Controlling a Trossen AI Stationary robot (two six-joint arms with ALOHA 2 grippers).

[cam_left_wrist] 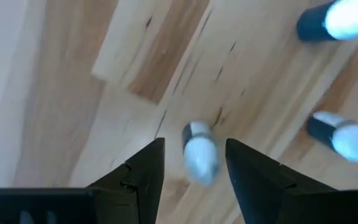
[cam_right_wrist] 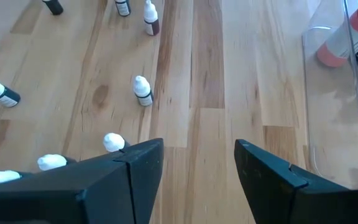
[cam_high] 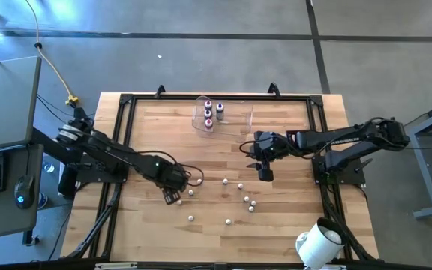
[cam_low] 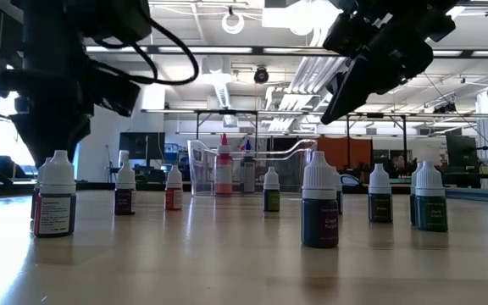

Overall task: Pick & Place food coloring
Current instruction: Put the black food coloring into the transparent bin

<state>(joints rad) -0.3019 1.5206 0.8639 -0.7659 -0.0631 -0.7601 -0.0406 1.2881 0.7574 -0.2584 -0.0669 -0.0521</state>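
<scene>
Left end effector [cam_high: 172, 198], lower-left of centre in the high view: fingers parted, empty, straddling one white-capped bottle [cam_left_wrist: 199, 154] without touching. Right end effector [cam_high: 265, 175], right of centre: partly open, empty, above bare table [cam_high: 148, 232]. Other food coloring bottles [cam_high: 238, 202] scattered lower centre; four inside the clear tub [cam_high: 235, 120] at top. Risk: off-centre closing could tip the bottle. Label text too small to read.

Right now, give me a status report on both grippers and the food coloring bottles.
Left gripper open, straddling one bottle. Right gripper open, empty, above bare table. Four bottles in clear tub, the rest scattered. Nothing in the way.
</scene>
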